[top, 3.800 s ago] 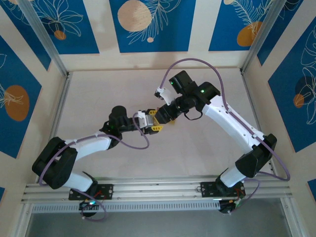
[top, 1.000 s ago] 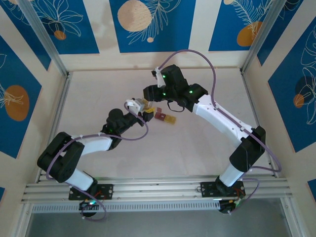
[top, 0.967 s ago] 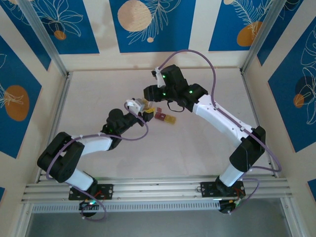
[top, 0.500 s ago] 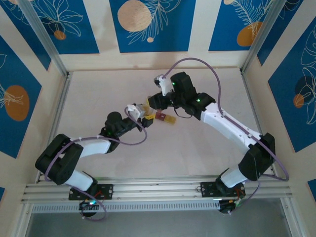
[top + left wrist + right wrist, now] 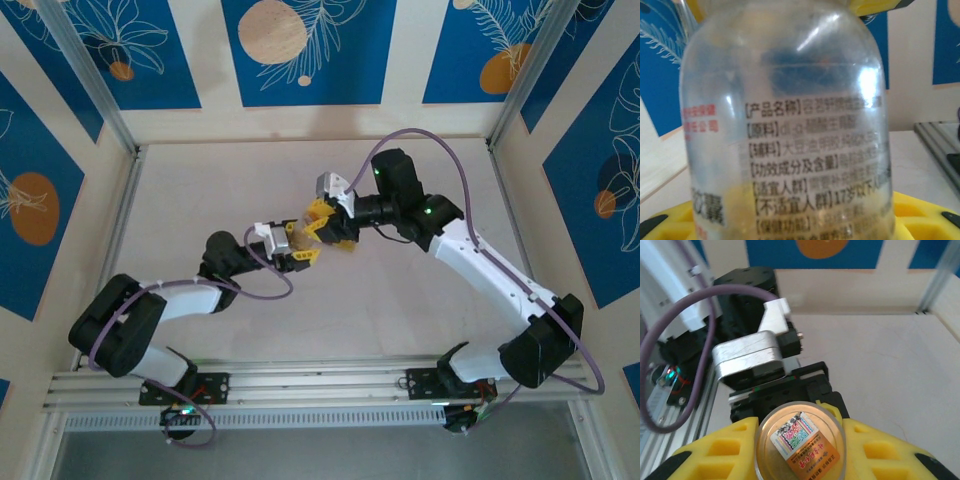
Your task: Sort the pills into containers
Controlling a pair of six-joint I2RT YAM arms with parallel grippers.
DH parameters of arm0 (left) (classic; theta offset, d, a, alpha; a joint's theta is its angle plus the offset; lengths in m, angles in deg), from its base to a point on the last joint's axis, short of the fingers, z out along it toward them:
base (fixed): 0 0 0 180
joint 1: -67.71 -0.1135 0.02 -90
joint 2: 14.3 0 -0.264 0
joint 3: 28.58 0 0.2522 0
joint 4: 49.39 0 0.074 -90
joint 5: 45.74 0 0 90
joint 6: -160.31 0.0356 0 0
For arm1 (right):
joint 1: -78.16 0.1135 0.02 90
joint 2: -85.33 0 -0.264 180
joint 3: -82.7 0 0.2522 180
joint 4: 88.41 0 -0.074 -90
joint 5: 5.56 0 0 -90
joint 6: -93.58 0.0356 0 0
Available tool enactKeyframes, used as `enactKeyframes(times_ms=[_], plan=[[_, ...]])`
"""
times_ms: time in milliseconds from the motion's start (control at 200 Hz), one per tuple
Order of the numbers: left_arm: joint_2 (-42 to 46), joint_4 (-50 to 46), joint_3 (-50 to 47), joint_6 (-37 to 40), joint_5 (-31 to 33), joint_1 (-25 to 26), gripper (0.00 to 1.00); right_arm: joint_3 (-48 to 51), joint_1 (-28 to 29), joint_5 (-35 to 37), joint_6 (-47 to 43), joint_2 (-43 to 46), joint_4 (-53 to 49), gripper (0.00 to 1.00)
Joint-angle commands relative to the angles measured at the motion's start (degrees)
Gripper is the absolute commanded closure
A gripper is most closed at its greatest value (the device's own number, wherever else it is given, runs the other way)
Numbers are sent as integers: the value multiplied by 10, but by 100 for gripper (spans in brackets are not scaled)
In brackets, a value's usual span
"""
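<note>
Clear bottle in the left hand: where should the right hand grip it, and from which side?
Probably its round stickered end, coming end-on from opposite the left hand. That hand clamps the clear bottle by its labelled body, leaving the end free, and the round rim fits between fingers, as the right hand sits.

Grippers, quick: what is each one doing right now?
Left gripper: closed, holding the vial.
Right gripper: closed on the vial's cap.
</note>
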Motion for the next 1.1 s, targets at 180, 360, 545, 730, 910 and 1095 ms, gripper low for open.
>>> enactKeyframes(times_ms=[180,360,545,730,910,1095], plan=[[-6,80,26,-36,-96,-7,100,-77,-1,-45,-117,-46,-178,41],[-16,79,26,-39,-87,-11,100,-92,-3,-49,-113,-37,-183,24],[-20,56,25,-22,-53,-15,100,-66,-8,-12,-66,7,-142,20],[-6,-8,34,16,23,-17,100,-21,-16,91,61,62,-34,19],[17,-1,19,53,154,-11,100,-37,-18,247,282,53,60,20],[17,-12,10,159,329,24,100,-90,8,344,478,-5,58,26]])
